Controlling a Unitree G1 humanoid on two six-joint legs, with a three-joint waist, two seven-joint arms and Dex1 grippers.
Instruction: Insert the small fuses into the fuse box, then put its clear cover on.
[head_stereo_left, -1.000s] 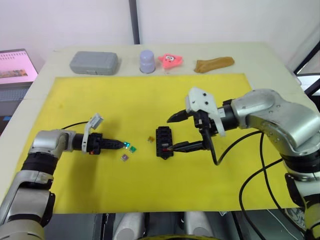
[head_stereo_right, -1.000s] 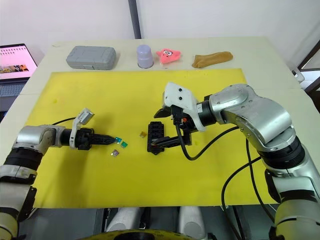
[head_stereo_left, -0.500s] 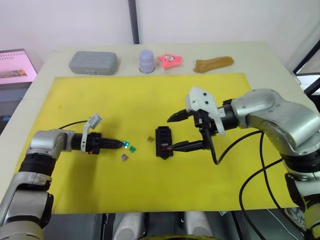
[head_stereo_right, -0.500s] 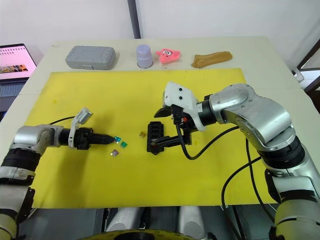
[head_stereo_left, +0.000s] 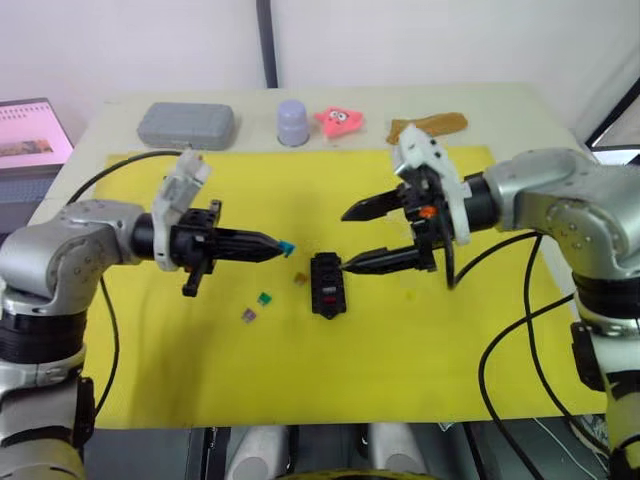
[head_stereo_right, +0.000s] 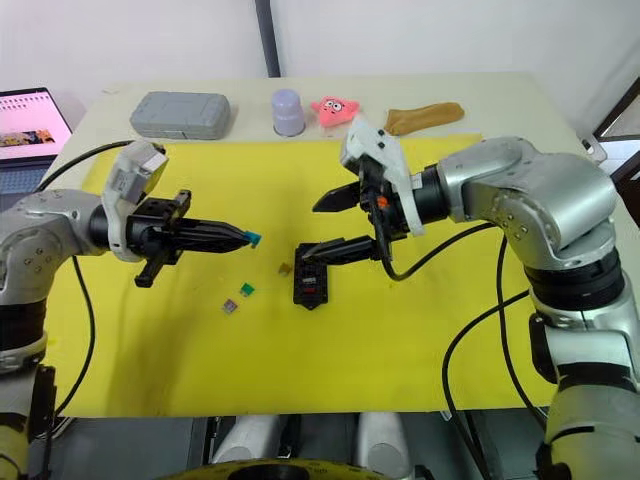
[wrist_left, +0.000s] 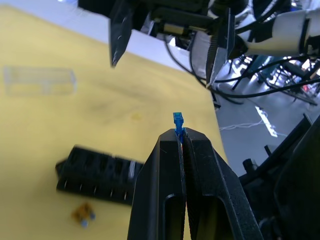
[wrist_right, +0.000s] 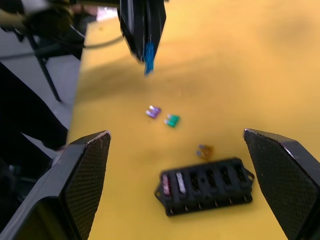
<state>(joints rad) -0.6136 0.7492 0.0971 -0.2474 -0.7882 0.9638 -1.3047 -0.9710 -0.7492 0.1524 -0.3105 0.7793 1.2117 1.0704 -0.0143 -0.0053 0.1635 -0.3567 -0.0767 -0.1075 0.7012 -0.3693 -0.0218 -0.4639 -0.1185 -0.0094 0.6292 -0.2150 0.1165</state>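
Observation:
My left gripper (head_stereo_left: 280, 246) is shut on a teal small fuse (wrist_left: 177, 120) and holds it in the air above the yellow mat (head_stereo_left: 300, 380), left of the fuse box (head_stereo_left: 327, 284). The black fuse box lies flat at mid-mat with a red and a grey fuse (wrist_right: 173, 183) seated at one end. A green fuse (head_stereo_left: 264, 298), a purple one (head_stereo_left: 247, 315) and an amber one (head_stereo_left: 300, 279) lie loose on the mat to its left. My right gripper (head_stereo_left: 345, 240) hangs open just above and right of the box, empty. The clear cover (wrist_left: 39, 81) lies on the mat beyond the box.
Along the table's far edge stand a grey case (head_stereo_left: 186, 125), a lilac cup (head_stereo_left: 293, 122), a pink toy (head_stereo_left: 340, 120) and a brown cloth-like thing (head_stereo_left: 428, 127). A laptop (head_stereo_left: 30, 130) sits off the table's left side.
My left gripper has lifted the teal fuse off the mat and carried it toward the fuse box. My right gripper has risen away from the box, still open.

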